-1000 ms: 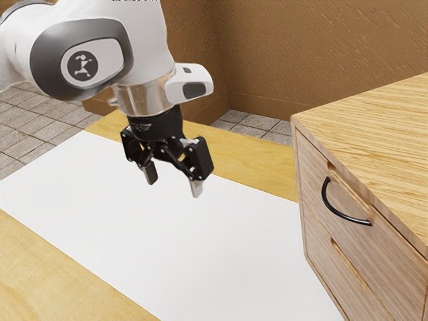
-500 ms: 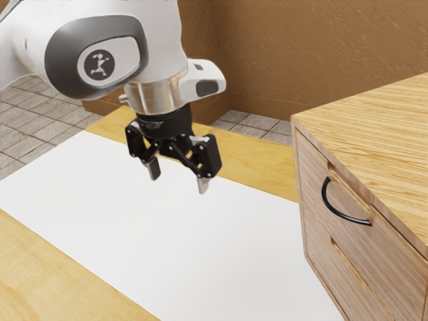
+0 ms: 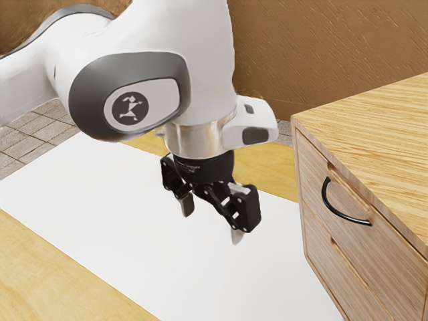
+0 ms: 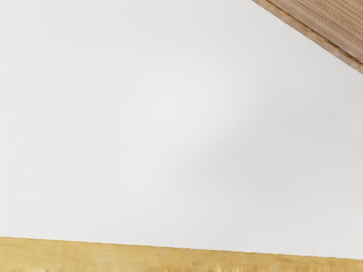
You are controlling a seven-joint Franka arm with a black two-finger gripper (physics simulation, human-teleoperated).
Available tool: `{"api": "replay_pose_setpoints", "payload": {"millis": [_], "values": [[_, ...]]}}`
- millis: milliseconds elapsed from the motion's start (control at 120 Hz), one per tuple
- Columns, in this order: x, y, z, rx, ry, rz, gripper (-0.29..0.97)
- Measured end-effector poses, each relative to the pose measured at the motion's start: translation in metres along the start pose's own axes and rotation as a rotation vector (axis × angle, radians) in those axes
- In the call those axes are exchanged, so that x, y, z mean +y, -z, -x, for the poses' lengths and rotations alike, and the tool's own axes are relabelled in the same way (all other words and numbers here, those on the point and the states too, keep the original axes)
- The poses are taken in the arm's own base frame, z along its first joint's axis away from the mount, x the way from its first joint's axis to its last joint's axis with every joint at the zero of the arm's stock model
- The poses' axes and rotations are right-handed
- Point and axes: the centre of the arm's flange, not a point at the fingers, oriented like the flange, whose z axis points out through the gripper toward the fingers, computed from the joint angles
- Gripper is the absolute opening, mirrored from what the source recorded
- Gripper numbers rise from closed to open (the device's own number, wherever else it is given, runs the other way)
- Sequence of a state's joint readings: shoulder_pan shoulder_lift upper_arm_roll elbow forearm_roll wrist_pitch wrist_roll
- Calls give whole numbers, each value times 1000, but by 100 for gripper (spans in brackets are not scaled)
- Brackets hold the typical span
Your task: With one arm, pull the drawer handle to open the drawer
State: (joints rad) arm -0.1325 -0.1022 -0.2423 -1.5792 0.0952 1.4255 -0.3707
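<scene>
A light wooden cabinet (image 3: 374, 167) stands at the exterior view's right, and its corner (image 4: 323, 22) shows in the wrist view. Its upper drawer (image 3: 348, 221) carries a black curved handle (image 3: 340, 204) and looks closed. A lower drawer front (image 3: 348, 274) sits beneath it. My gripper (image 3: 212, 221) hangs open above the white mat, to the left of the handle and well apart from it, with nothing between its fingers (image 3: 237, 234).
A white mat (image 3: 100, 221) covers the wooden table (image 3: 40, 274); the same mat (image 4: 170, 124) and table edge (image 4: 170, 258) appear under my hand. Brown walls and a tiled floor (image 3: 20, 134) lie behind.
My arm has moved toward the exterior view's right and lower, bringing the open gripper closer to the cabinet. The drawer and handle have not moved.
</scene>
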Motion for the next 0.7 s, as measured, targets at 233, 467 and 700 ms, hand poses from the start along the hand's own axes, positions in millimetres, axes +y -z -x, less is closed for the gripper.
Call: {"api": "replay_pose_setpoints", "payload": {"millis": [233, 467, 700], "values": [[73, -3, 58, 14, -130, -29, 68], [76, 7, 52, 46, -192, -40, 68], [71, 20, 42, 77, -247, -40, 68]]}}
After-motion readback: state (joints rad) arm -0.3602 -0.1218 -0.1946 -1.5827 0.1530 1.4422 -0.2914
